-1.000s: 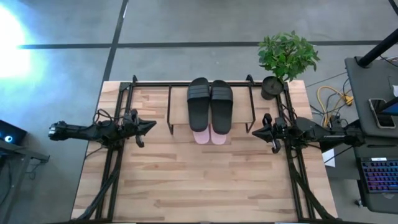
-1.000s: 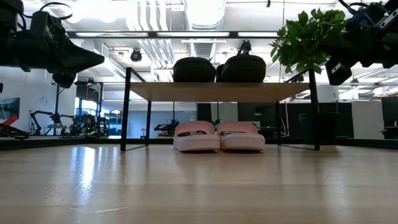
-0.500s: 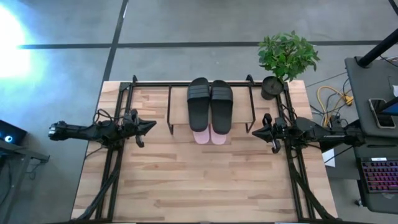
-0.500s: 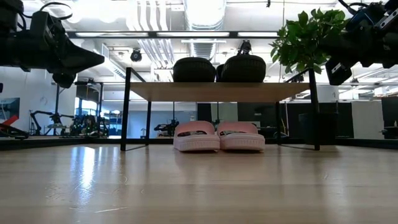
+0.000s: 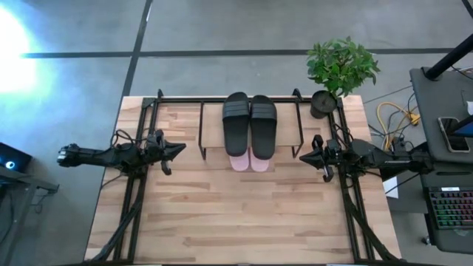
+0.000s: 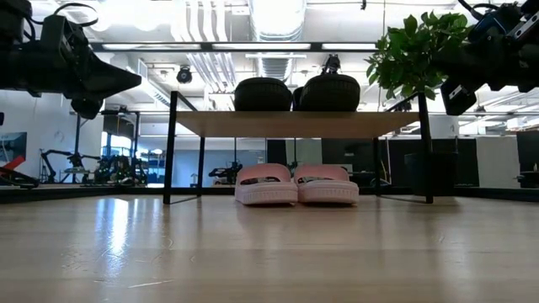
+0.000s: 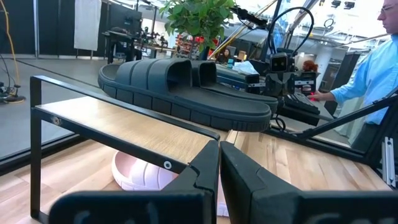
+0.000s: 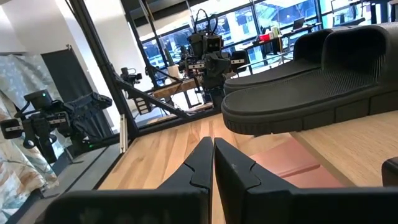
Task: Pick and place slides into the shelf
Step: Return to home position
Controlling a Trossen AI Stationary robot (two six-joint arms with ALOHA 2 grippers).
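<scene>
The shelf (image 5: 288, 131) stands at the table's far middle, a black-framed rack with a light wood board (image 6: 295, 124). The black pair of slides (image 5: 250, 124) lies side by side on that board (image 7: 143, 127). The pale pink pair (image 6: 296, 185) rests on its soles on the table under the board, heels poking out toward the near side (image 5: 249, 162). My left gripper (image 5: 182, 148) hovers left of the shelf, shut and empty. My right gripper (image 5: 302, 156) hovers right of the shelf, shut and empty too.
A potted plant (image 5: 338, 70) stands at the table's far right corner, next to the shelf. The wooden table (image 5: 236, 222) has open room on its near half. A person in a light blue sleeve (image 7: 373, 68) is beyond the table's right side. A keyboard (image 5: 452, 208) sits on a side desk.
</scene>
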